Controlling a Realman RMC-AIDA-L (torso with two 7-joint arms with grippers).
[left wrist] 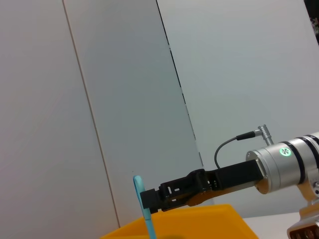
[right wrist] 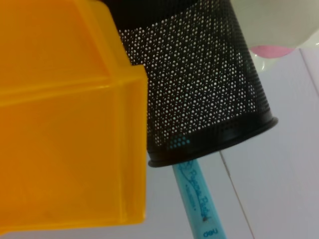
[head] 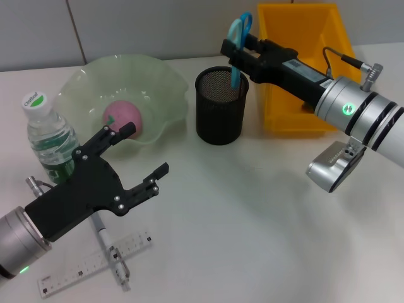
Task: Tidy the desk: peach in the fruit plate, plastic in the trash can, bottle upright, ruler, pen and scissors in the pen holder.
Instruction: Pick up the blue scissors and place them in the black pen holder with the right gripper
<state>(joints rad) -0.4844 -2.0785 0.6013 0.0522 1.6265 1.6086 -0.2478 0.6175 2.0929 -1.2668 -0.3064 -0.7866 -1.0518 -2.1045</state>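
My right gripper (head: 233, 53) is part open around the blue scissors (head: 238, 38), holding them upright over the black mesh pen holder (head: 219, 107) with the blades dipping inside. The scissors (right wrist: 195, 196) meet the holder's rim (right wrist: 209, 74) in the right wrist view. My left gripper (head: 141, 154) hangs open at the front left, above the pen (head: 111, 250) and the clear ruler (head: 88, 266). The pink peach (head: 124, 117) lies in the green fruit plate (head: 165, 82). The bottle (head: 48, 137) stands upright at the far left. The yellow trash can (head: 302, 76) sits right of the holder. Plastic is in view.
The trash can (right wrist: 60, 124) nearly touches the pen holder. The left wrist view shows the right arm's gripper with the scissors (left wrist: 144, 206) over the trash can's rim (left wrist: 199, 219), before a grey wall. Bare table lies at the front middle and right.
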